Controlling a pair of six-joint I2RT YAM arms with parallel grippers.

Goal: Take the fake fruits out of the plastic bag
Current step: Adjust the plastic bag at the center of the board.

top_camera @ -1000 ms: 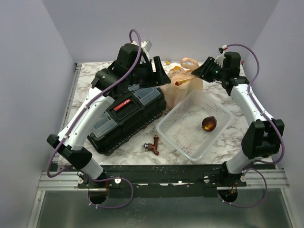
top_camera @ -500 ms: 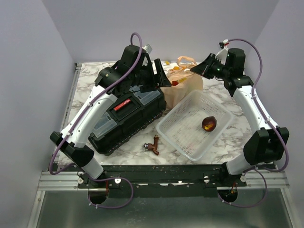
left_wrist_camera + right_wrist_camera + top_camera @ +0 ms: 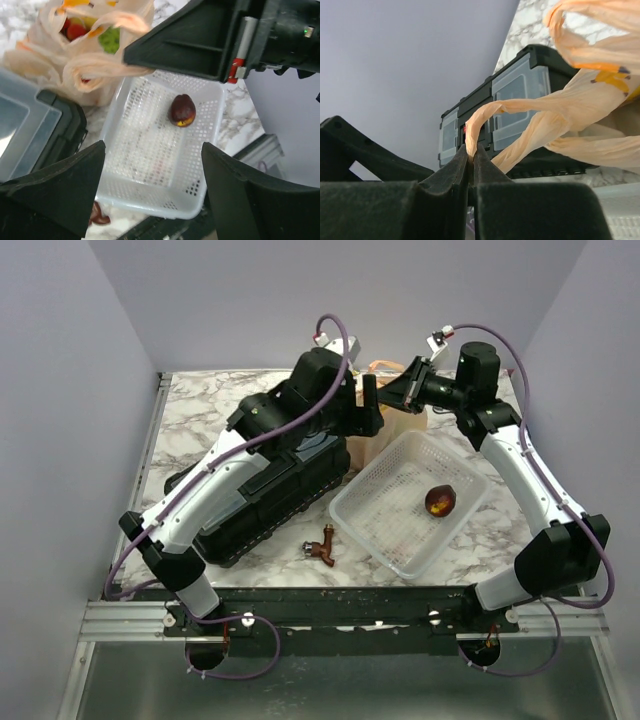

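Note:
The plastic bag (image 3: 75, 65) stands at the back of the table between the toolbox and the basket, mostly hidden by both grippers in the top view (image 3: 408, 424). Through its open mouth I see fake fruits: a red one (image 3: 75, 31) and a green lime (image 3: 111, 41). My right gripper (image 3: 471, 156) is shut on a twisted bag handle (image 3: 520, 107) and holds it up, also seen from above (image 3: 388, 398). My left gripper (image 3: 152, 200) is open and empty, hovering above the bag and basket, next to the right gripper (image 3: 365, 415).
A white mesh basket (image 3: 372, 520) at front right holds a maroon-brown fruit (image 3: 440, 500), also in the left wrist view (image 3: 182, 110). A black toolbox (image 3: 250, 500) lies left of the bag. A small brown tap-like object (image 3: 322, 545) lies near the front edge.
The left arm has swung right over the toolbox, to above the bag. The right gripper has moved left and up with the bag handle, which is now pulled taut.

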